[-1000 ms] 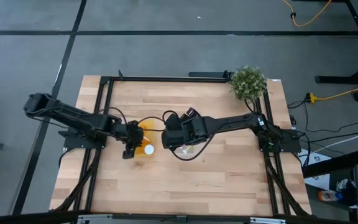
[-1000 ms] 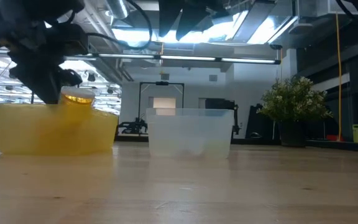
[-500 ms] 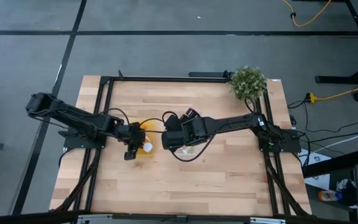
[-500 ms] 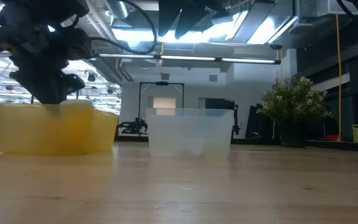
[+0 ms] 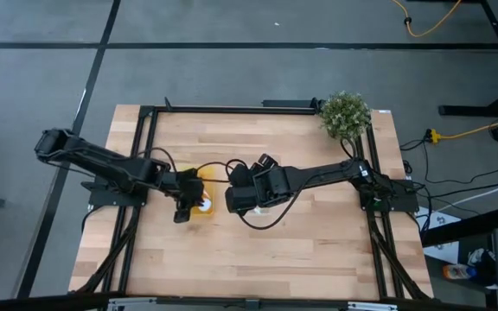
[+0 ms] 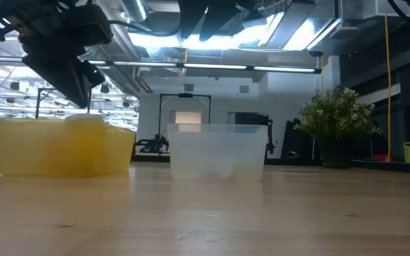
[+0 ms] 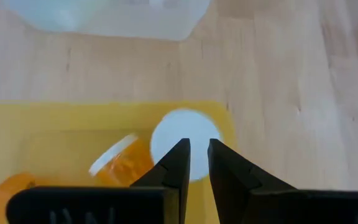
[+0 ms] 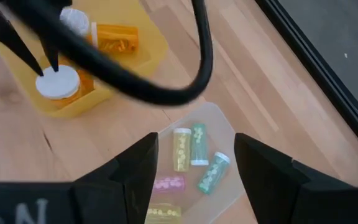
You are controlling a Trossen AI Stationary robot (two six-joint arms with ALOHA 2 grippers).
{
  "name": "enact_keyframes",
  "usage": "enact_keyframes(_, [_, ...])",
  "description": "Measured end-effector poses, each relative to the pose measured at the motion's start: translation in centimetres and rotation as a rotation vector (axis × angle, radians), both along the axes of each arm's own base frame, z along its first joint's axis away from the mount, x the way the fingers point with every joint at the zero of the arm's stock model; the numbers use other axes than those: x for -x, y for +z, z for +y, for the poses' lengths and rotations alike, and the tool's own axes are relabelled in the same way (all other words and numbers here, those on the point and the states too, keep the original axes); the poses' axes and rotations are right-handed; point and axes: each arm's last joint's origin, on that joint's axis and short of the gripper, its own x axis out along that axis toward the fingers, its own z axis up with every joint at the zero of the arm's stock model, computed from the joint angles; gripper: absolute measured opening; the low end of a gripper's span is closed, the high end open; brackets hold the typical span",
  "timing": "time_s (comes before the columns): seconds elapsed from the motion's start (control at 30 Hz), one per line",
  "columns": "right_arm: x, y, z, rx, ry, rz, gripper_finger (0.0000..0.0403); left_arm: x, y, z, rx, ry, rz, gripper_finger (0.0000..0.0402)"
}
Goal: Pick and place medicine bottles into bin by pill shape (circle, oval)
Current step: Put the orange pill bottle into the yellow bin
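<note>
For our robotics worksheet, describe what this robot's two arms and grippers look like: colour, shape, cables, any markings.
Both arms are matt black, built of slim jointed segments. The left gripper ends in two narrow, tapering black fingers. The right gripper has two broader, wedge-shaped black fingers. Loose black cables loop beside each wrist, one crossing the right wrist view. Faint raised lettering shows on the right gripper's body; it is unreadable.

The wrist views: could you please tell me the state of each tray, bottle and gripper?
Yellow tray: holds orange bottles.
Capped bottle: upright in the yellow tray.
Second orange bottle: lying on its side.
Clear tray: holds pale bottles, lying flat.
Left gripper: nearly shut, empty, above the capped bottle.
Right gripper: open, empty, above the clear tray.
</note>
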Motion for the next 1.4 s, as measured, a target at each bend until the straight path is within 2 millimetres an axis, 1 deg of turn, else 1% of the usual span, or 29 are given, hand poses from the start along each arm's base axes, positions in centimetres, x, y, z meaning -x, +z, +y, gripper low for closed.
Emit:
enact_keyframes(0.07, [0.0, 0.0, 0.0, 0.000, -0.001, -0.001, 0.0213, -0.4, -0.2, -0.3, 0.002, -0.010, -0.010, 0.0050])
enact_keyframes(0.2, [0.0, 0.0, 0.0, -0.001, -0.001, -0.001, 0.0213, -1.0, -1.2, -0.7, -0.015, -0.019, 0.031, 0.0050])
enact_keyframes(0.43, [0.0, 0.0, 0.1, -0.001, 0.001, -0.002, 0.0213, -2.1, -2.6, -0.9, -0.031, -0.014, 0.075, 0.0050])
enact_keyframes(0.6, [0.0, 0.0, 0.3, -0.003, 0.004, -0.002, 0.0213, -2.2, -2.8, -0.9, -0.008, -0.014, 0.091, 0.0050])
enact_keyframes(0.8, [0.0, 0.0, 0.3, -0.022, 0.011, 0.001, 0.0213, -2.1, -2.9, -0.6, 0.034, 0.027, 0.120, 0.0050])
enact_keyframes(0.9, [0.0, 0.0, 0.3, -0.023, 0.009, -0.003, 0.0213, -2.0, -2.6, -0.7, 0.028, 0.015, 0.092, 0.0050])
enact_keyframes(1.0, [0.0, 0.0, 0.3, -0.023, 0.009, -0.005, 0.0213, -2.0, -1.5, -0.9, 0.021, -0.006, 0.064, 0.0050])
enact_keyframes(1.07, [0.0, 0.0, 0.3, -0.027, 0.010, -0.003, 0.0213, -1.8, -0.9, -0.9, -0.009, -0.008, 0.079, 0.0050])
enact_keyframes(1.13, [0.0, 0.0, 0.4, -0.028, 0.012, -0.004, 0.0213, -1.9, -0.3, -1.0, -0.037, -0.011, 0.062, 0.0050])
enact_keyframes(1.4, [0.0, 0.0, 0.5, -0.029, 0.016, -0.008, 0.0213, -2.1, 0.0, -1.1, -0.050, -0.009, 0.034, 0.0050])
